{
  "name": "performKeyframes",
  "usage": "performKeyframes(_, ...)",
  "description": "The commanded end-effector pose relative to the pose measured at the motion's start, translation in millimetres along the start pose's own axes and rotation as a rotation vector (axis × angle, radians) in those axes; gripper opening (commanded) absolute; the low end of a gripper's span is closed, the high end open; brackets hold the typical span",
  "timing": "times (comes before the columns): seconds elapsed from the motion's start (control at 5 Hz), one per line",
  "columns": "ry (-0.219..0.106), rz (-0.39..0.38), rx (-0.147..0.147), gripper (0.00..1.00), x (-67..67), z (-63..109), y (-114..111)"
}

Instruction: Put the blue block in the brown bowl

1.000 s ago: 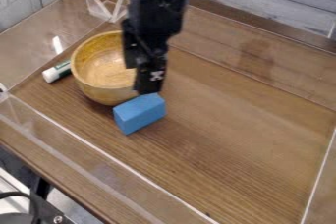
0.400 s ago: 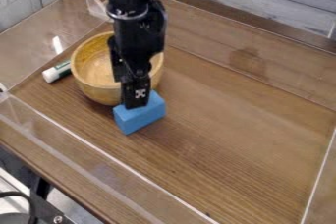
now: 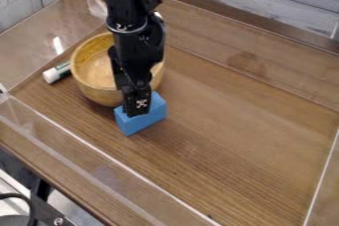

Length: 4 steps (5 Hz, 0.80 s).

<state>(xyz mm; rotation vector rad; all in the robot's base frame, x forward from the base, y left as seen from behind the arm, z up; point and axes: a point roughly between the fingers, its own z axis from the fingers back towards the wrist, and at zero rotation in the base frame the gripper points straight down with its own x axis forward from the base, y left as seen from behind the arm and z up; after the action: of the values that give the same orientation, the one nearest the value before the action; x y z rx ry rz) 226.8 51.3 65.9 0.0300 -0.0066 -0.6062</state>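
The blue block (image 3: 141, 119) sits on the wooden table (image 3: 225, 121), outside the brown bowl (image 3: 95, 71) and just beside its rim, on the side nearer the camera and a little to the right in the picture. The gripper (image 3: 138, 103) is down at the block, with its dark fingers in front of and over the block's upper part; the jaws stand apart, and nothing shows them clamped on the block. The arm (image 3: 126, 17) comes down from the top of the picture and covers part of the bowl's rim and inside (so what lies behind it there cannot be told).

Around them, the white marker with a green cap (image 3: 56, 72) lies on the table to the left of the bowl, near its wall and apart from the block. The bowl's own wall is what rises between the block and the bowl's hollow. At the lower left corner a black cable (image 3: 19, 197) curls near the table's edge, well apart from the block.

Compared with the earlier frames, the gripper has come lower: a second ago it was higher, blurred, with its fingers above the block, and now it reaches the block. The block, the bowl and the marker are where they were (the marker looks quite untouched).
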Motion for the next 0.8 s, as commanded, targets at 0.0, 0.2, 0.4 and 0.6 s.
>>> performKeyframes(0.0, -0.011, 0.020, 0.009, 1.00, -1.1, -5.6, 3.7)
performKeyframes(0.2, -0.015, 0.027, 0.007, 1.00, -1.2, -13.7, 3.7)
performKeyframes(0.4, -0.032, 0.028, 0.008, 1.00, -0.9, -18.2, 3.8)
performKeyframes(0.6, -0.048, 0.028, 0.005, 1.00, -0.6, -20.1, 4.3)
